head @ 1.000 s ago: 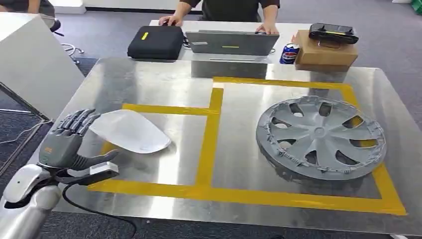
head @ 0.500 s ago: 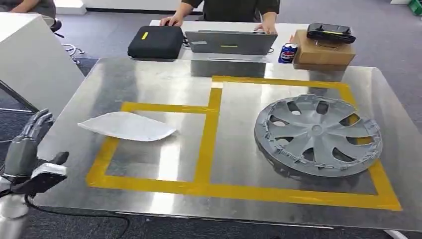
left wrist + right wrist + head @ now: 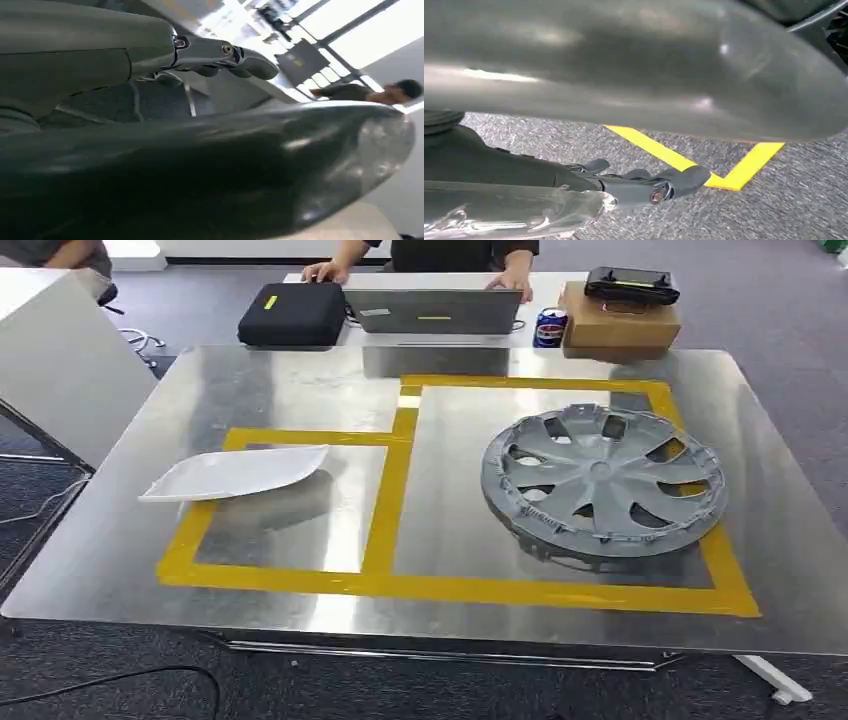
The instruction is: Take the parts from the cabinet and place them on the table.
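You have both parts down on the worktop (image 3: 120, 570), so the placing step looks finished, or nearly so. The left robot hand (image 3: 220, 55) shows from its wrist camera with fingers stretched out and nothing in them; the right robot hand (image 3: 644, 185) hangs over grey carpet and yellow floor tape (image 3: 744, 165), fingers loosely extended and likewise holding nothing.

On the near left, one white curved panel (image 3: 235, 472) lies across the left edge of the left yellow-taped square (image 3: 380, 510), partly inside it. To its right, well apart, one grey wheel cover (image 3: 603, 483) sits inside the larger taped square.

If more parts remain in the cabinet, your next move calls for turning away from the worktop to fetch them; I cannot tell from here whether any do.

Farther off stand one black case (image 3: 292, 313), one laptop (image 3: 433, 311), one drink can (image 3: 550, 328) and one cardboard box (image 3: 620, 325), with a person (image 3: 460, 252) behind.
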You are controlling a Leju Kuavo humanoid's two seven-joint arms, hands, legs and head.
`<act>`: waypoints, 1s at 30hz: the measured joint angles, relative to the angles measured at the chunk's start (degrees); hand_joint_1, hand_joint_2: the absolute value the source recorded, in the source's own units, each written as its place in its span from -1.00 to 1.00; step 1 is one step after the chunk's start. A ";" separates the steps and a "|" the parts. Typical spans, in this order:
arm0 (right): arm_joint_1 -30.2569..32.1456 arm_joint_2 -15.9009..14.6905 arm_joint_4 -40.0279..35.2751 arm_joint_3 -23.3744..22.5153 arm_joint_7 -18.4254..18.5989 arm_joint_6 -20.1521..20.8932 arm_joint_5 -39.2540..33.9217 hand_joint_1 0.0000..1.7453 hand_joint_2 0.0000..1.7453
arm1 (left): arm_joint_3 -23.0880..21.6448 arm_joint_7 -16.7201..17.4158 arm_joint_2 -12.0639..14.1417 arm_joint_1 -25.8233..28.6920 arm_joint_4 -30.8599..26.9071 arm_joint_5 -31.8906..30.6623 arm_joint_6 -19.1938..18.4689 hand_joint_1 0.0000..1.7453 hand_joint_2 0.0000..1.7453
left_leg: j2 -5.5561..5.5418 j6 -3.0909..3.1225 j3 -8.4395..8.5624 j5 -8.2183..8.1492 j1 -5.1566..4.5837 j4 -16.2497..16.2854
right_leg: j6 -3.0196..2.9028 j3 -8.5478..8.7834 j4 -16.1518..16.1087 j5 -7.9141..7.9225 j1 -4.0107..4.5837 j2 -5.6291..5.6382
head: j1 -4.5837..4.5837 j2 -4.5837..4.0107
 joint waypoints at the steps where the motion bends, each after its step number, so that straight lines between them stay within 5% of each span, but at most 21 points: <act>1: -0.05 0.02 -0.02 -0.17 -0.02 0.08 0.20 -1.00 -1.00 | 1.69 -0.02 0.43 -0.64 2.68 0.82 -0.76 -1.00 -1.00 | -0.09 0.15 2.84 -0.77 -0.11 -4.29 | 0.42 -0.31 0.13 0.41 0.26 0.09 | -0.09 0.00; 6: 0.49 0.02 0.00 -0.61 -0.15 0.22 0.28 -1.00 -1.00 | 6.16 -0.04 1.15 -1.33 10.03 1.72 -1.79 -1.00 -1.00 | -0.10 2.52 1.19 2.06 -0.45 -4.54 | 2.03 -0.65 -1.13 2.75 -0.12 -0.04 | -0.05 0.00; 7: 0.62 0.02 0.00 -0.70 -0.11 0.26 0.28 -1.00 -1.00 | 6.66 -0.04 1.24 -1.61 10.97 1.75 -1.86 -1.00 -1.00 | -0.08 2.91 0.70 2.67 -0.47 -4.54 | 2.26 -1.53 0.31 -0.36 -0.15 -0.42 | 0.13 0.00; 9: 0.47 0.02 0.00 -0.72 -0.15 0.26 0.44 -1.00 -1.00 | 7.60 -0.07 1.44 -1.74 12.90 2.36 -1.86 -1.00 -1.00 | -0.02 3.32 -0.74 3.83 -0.57 -4.53 | 2.50 -3.50 8.80 -8.13 -0.13 -0.49 | 0.39 0.00; 11: 0.29 0.02 0.00 -0.72 0.13 0.26 0.92 -1.00 -1.00 | 9.09 -0.04 1.86 -2.07 16.06 2.47 -1.42 -1.00 -1.00 | 0.09 3.42 -2.34 5.07 -0.81 -4.46 | 2.48 -4.48 16.39 -11.91 -0.12 -0.49 | 0.46 0.00; 13: 0.39 0.02 0.00 -0.74 0.57 0.48 1.25 -1.00 -1.00 | 10.82 0.33 2.27 -2.32 20.57 2.71 -0.28 -1.00 -1.00 | 0.16 3.35 -3.94 6.31 -0.94 -4.41 | 2.20 -1.17 15.63 -9.54 0.04 -0.49 | 0.46 0.00; 15: 0.37 0.02 0.00 -0.74 0.90 0.83 1.57 -1.00 -1.00 | 12.39 1.40 2.47 -2.56 25.53 2.64 1.80 -1.00 -1.00 | 0.14 3.04 -5.17 7.43 -0.95 -4.40 | 1.77 6.37 6.81 -6.36 0.28 -0.50 | 0.46 0.00; 17: -0.01 0.02 -0.02 -0.76 1.36 1.14 1.94 -1.00 -1.00 | 12.98 3.31 2.43 -2.67 30.51 -0.10 6.17 -1.00 -1.00 | 0.11 2.51 -5.64 8.30 -1.18 -4.17 | 1.48 13.35 -3.03 -9.06 0.62 -0.60 | 0.48 0.00; 19: -0.05 0.09 -0.02 -0.76 1.57 1.29 2.16 -1.00 -1.00 | 13.00 6.48 1.94 -2.83 34.75 -3.13 9.89 -1.00 -1.00 | 0.16 1.90 -5.70 9.50 -0.93 -4.35 | 1.22 12.13 -2.86 -8.84 0.85 -0.52 | 0.64 -0.02; 21: 0.33 0.29 0.00 -0.81 1.79 1.29 2.38 -1.00 -1.00 | 12.98 11.07 0.96 -2.75 38.47 -5.21 12.27 -1.00 -1.00 | 0.00 1.08 -5.90 10.26 -0.77 -4.65 | 0.14 11.44 -3.16 -7.45 0.66 -0.64 | 0.74 -0.02; 23: 0.35 0.42 0.00 -0.85 2.05 1.27 2.91 -1.00 -1.00 | 12.91 16.69 -0.51 -2.49 41.37 -7.57 13.86 -1.00 -1.00 | -0.05 0.67 -7.30 4.25 -0.64 -1.38 | -0.75 10.00 -3.22 -6.05 0.56 -0.79 | 0.35 -0.02; 25: 0.51 0.42 0.00 -0.87 2.08 1.22 3.30 -1.00 -1.00 | 12.60 21.56 -2.28 -2.60 43.77 -10.02 14.41 -1.00 -1.00 | -0.05 0.26 -9.60 -2.90 -0.60 7.67 | -0.78 8.44 -3.17 -4.49 0.56 -0.85 | 0.13 -0.02; 26: 0.63 0.42 0.00 -0.87 2.05 1.20 3.37 -1.00 -1.00 | 12.41 22.85 -3.05 -2.59 44.63 -10.87 14.38 -1.00 -1.00 | -0.04 0.07 -10.18 -4.12 -0.52 11.29 | -0.68 7.40 -3.08 -3.76 0.56 -0.91 | 0.06 -0.02; 28: 0.83 0.42 0.00 -0.90 2.03 1.07 3.43 -1.00 -1.00 | 12.04 24.35 -4.86 -2.55 46.33 -12.29 14.01 -1.00 -1.00 | -0.04 -0.23 -8.50 -1.30 -0.11 12.70 | -0.24 5.28 -2.79 -2.35 0.41 -1.16 | -0.05 -0.02; 30: 0.93 0.42 0.00 -0.98 2.01 0.88 3.45 -1.00 -1.00 | 11.51 25.25 -5.90 -2.61 47.16 -13.67 13.33 -1.00 -1.00 | 0.06 -0.74 -3.10 2.21 0.37 6.65 | 0.47 3.41 -2.06 -1.44 0.00 -1.39 | -0.04 -0.02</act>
